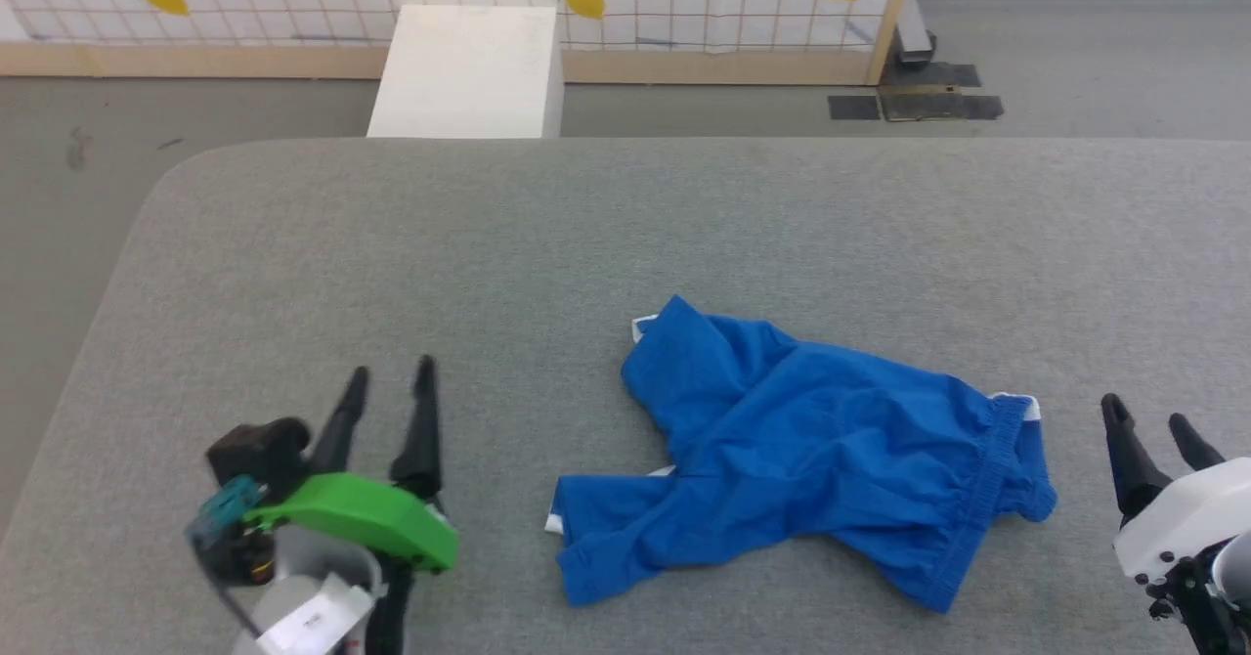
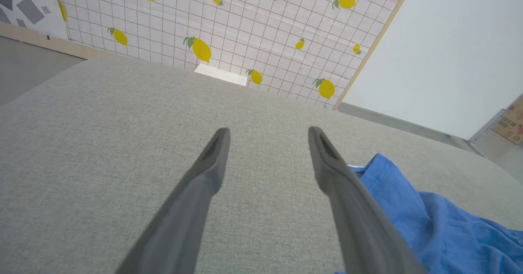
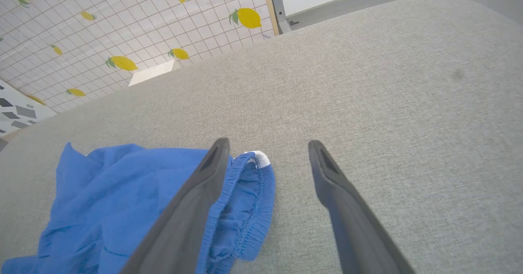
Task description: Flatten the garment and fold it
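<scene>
**Four Failure Modes Ahead of Flattening**

The bright royal-blue soft fabric shorts (image 1: 801,440) lie crumpled at the near centre of the grey woven-cloth table (image 1: 586,235). One leg is twisted toward the far side and the other trails left.

The left gripper (image 1: 391,370) has its fingers spread wide and holds nothing, well apart from the shorts. The right gripper (image 1: 1145,413) is equally wide and empty, just beside the gathered elastic waistband (image 1: 992,459). Whether it touches the waistband cannot be confirmed.

Probable faults:

1. A shallow pinch lets the soft fabric slip from the fingers.
2. Seizing only one waistband layer lifts that layer and bunches the rest.
3. Pulling from the right end alone slides the whole shorts across the table instead of stretching them.
4. Folding before the twisted leg is spread sets the creases.
</scene>
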`<state>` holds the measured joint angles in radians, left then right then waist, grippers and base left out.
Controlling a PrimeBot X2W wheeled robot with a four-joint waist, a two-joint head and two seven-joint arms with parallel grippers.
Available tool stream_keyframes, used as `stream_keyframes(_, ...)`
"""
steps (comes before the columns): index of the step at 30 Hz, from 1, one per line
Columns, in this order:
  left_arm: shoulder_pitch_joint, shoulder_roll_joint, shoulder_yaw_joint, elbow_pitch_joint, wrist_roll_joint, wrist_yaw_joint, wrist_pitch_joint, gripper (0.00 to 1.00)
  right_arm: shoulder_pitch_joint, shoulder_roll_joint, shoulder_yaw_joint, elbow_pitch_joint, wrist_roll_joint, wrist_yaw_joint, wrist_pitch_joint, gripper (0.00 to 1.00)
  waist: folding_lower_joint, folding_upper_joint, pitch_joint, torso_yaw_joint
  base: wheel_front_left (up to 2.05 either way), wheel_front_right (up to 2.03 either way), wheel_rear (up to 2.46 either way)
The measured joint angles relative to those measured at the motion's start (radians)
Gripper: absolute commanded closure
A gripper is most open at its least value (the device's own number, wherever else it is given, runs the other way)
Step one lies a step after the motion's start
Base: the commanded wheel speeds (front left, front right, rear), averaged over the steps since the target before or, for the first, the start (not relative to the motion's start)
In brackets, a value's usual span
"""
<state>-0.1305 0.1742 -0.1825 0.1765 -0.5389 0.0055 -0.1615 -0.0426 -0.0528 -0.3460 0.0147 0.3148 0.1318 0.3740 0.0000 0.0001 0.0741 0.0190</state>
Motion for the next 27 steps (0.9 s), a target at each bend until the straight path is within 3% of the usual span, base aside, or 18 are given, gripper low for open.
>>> stream_keyframes(7,-0.139,-0.048,-0.075,0.071,-0.024,-0.015,0.157,0.0,-0.024,0.0,0.016,0.0,-0.003,0.0,-0.015,0.0,0.0,0.0,0.007,-0.044,0.0,0.0,0.0)
stream_keyframes(11,-0.264,-0.07,-0.136,0.159,-0.043,-0.01,0.329,0.0,-0.041,0.001,0.037,0.004,-0.007,0.0,-0.018,0.0,0.0,0.0,0.025,-0.076,0.0,0.0,0.0)
stream_keyframes(18,-0.445,-0.07,-0.264,0.301,0.025,0.049,0.679,0.0,-0.056,0.001,0.042,0.032,-0.001,0.0,-0.046,0.0,0.0,0.0,0.072,-0.13,0.0,0.0,0.0)
stream_keyframes(22,-0.507,-0.058,-0.312,0.366,0.072,0.071,0.787,0.0,-0.059,0.001,0.047,0.051,0.006,0.0,-0.06,0.0,0.0,0.0,0.099,-0.157,0.0,0.0,0.0)
stream_keyframes(27,-0.52,-0.025,-0.341,0.442,0.114,0.101,0.845,0.0,-0.062,0.001,0.055,0.07,0.012,0.0,-0.079,0.0,0.0,0.0,0.124,-0.183,0.0,0.0,0.0)
